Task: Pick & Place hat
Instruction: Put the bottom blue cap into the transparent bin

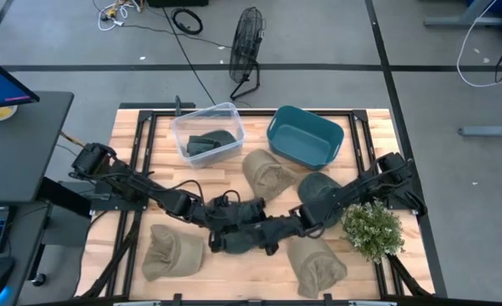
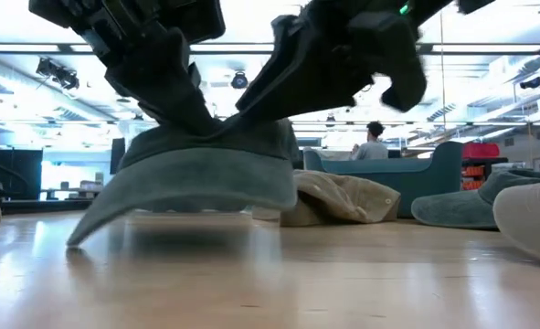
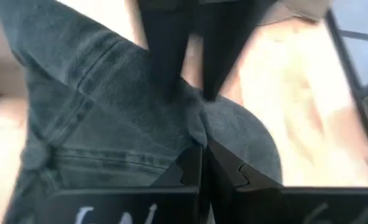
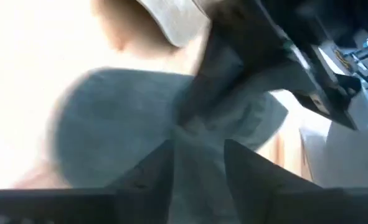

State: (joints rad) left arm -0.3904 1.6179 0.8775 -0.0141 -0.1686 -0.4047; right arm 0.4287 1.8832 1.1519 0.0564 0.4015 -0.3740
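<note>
High view: both arms meet at lower centre of the frame over the dark cap; left gripper and right gripper flank it, about equally near.

Low view: cap sits left of centre, brim touching the table, crown pinched up.

Left wrist: fingers clenched on cap fabric.

Right wrist: right fingers straddle the fabric; partly open, not clamped shut.

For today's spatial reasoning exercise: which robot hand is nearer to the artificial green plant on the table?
Right. The right hand is at the dark hat mid-table, a short way from the plant. The left hand grips the same hat from its far side, farther from the plant.
</note>
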